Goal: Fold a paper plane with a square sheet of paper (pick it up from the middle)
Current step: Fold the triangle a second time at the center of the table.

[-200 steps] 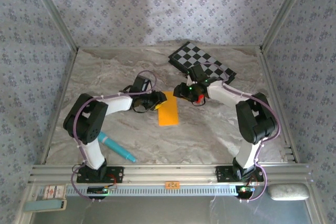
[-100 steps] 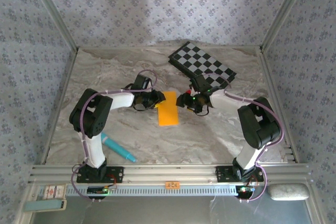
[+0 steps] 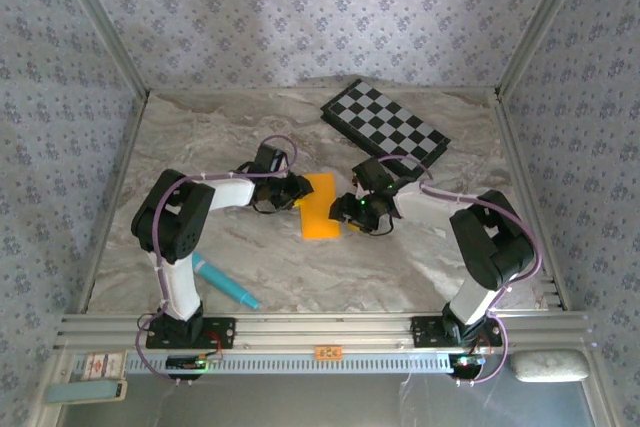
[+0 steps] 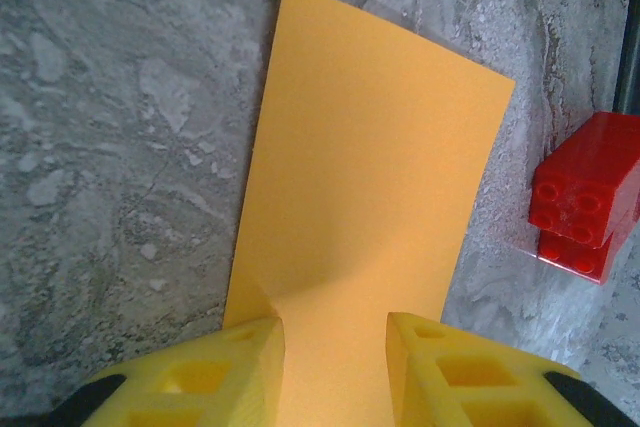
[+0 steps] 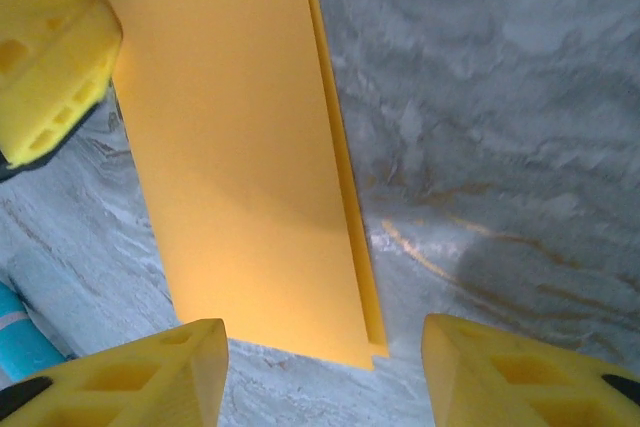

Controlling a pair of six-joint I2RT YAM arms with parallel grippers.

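My left end effector (image 4: pixel 335 357), jaws partly apart, straddles one end of the folded square sheet of paper (image 4: pixel 370 177) lying on the table (image 4: pixel 120 147). My right end effector (image 5: pixel 325 347) hangs partly open, empty, over its layered edge. Nudging that edge could shear the layers askew.

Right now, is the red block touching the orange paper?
Apart. The left wrist view shows a strip of bare marble tabletop between the right edge of the orange paper and the red block.
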